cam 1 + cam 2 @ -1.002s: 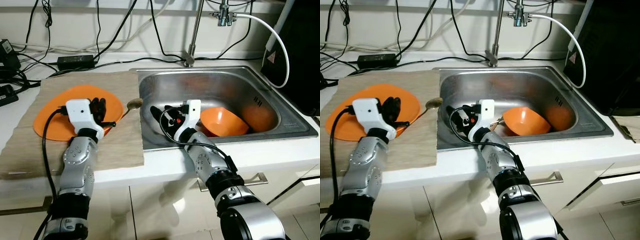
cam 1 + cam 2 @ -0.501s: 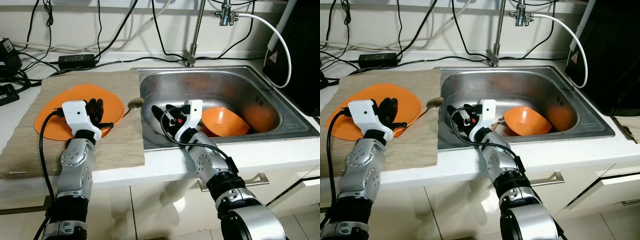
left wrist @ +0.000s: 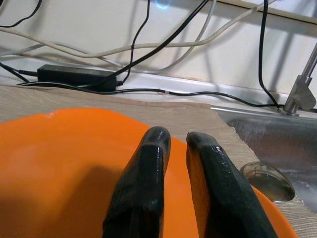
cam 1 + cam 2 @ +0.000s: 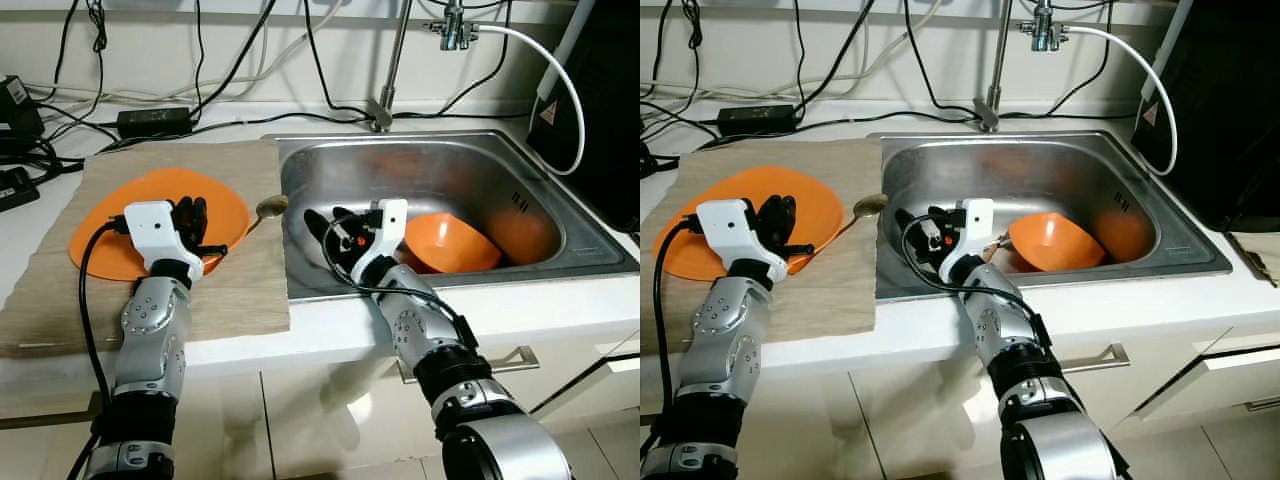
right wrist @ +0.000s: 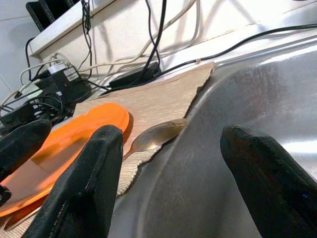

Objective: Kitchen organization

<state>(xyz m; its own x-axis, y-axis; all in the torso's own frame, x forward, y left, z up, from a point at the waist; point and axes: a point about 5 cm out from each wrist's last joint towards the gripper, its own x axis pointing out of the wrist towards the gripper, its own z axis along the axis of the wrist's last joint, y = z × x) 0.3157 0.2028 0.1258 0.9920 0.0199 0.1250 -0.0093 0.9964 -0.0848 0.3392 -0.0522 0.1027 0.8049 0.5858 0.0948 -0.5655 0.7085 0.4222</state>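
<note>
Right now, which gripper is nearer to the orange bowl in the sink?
Right. The right gripper is inside the sink, just left of the orange bowl. The left gripper is over the orange plate on the mat, outside the sink.

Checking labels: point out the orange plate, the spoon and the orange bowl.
orange plate (image 4: pixel 105 225), left eye view, bare left part of its surface.
spoon (image 4: pixel 269 207), left eye view, its bowl end at the sink edge.
orange bowl (image 4: pixel 452 243), left eye view, inside of the bowl.
</note>
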